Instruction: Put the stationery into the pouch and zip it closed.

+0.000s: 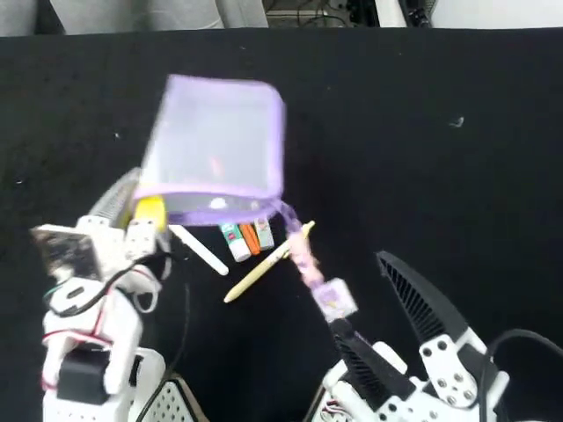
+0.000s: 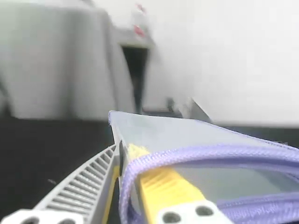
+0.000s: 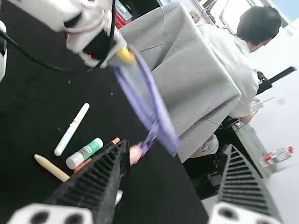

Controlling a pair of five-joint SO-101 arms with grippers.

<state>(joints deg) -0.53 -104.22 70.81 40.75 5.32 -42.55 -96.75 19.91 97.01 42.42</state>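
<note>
My left gripper (image 1: 132,204) is clamped on the purple pouch (image 1: 215,145) edge, holding it tilted. My right gripper (image 1: 361,294) is open beside the zipper tag (image 1: 332,301). White pen (image 1: 198,249) and pencil (image 1: 264,264) lie on the counter (image 1: 440,176).

Bright, even light on matte black table (image 1: 440,193); window (image 3: 232,8) glare washes out right wrist view bkgd.

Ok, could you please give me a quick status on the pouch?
Left gripper shut on pouch edge, pouch lifted. Right gripper open beside zipper tag. White pen, glue stick, pencil on table, outside pouch. Zipper strap crosses pencil tip.
</note>
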